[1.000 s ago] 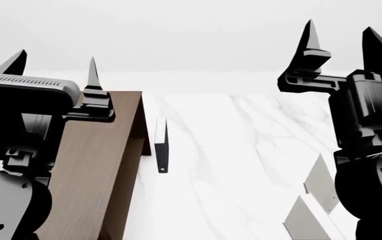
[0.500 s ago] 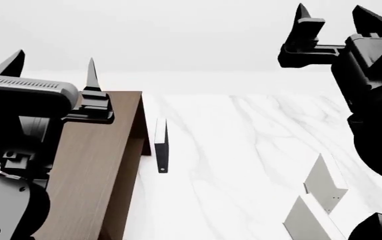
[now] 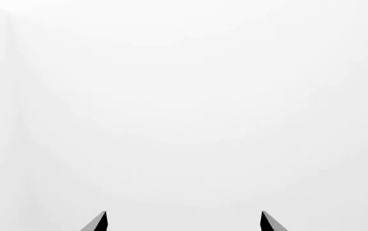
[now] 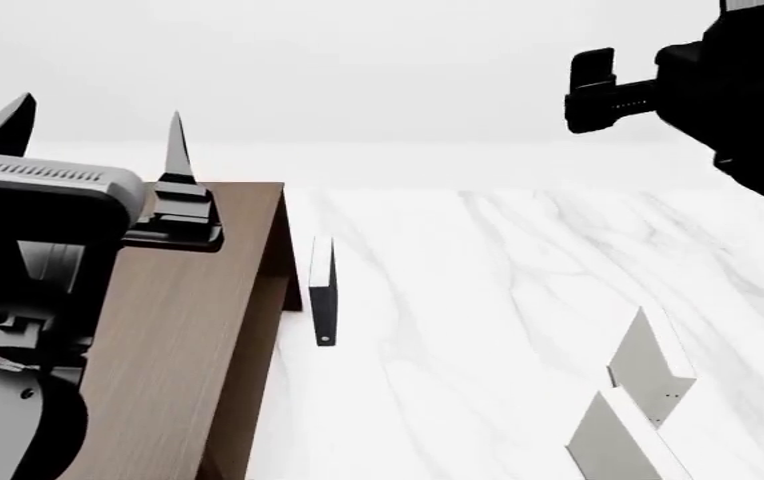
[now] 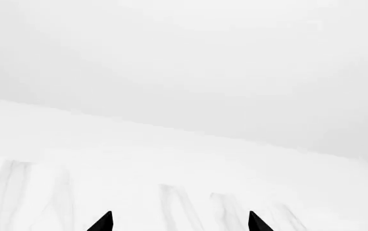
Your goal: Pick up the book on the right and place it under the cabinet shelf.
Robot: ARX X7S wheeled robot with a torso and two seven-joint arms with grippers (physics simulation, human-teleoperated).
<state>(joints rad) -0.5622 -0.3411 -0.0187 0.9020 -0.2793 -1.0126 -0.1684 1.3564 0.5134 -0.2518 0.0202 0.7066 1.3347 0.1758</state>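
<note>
Nothing done yet. Right pincer (image 5: 178,224) high, tips apart, empty. Book (image 4: 649,365) stands on surface (image 4: 489,300) well below it, untouched, grey pair well off to the right. Left pincer (image 4: 89,125) apart, empty, over cabinet shelf (image 4: 182,340). Grasp, carry, tuck-under all left.

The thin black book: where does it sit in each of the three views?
Head view: black book stands upright on the marble table, just right of the cabinet.
Left wrist view: not in it.
Right wrist view: not in it.
Shared landmark: the marble table, also in the right wrist view.
</note>
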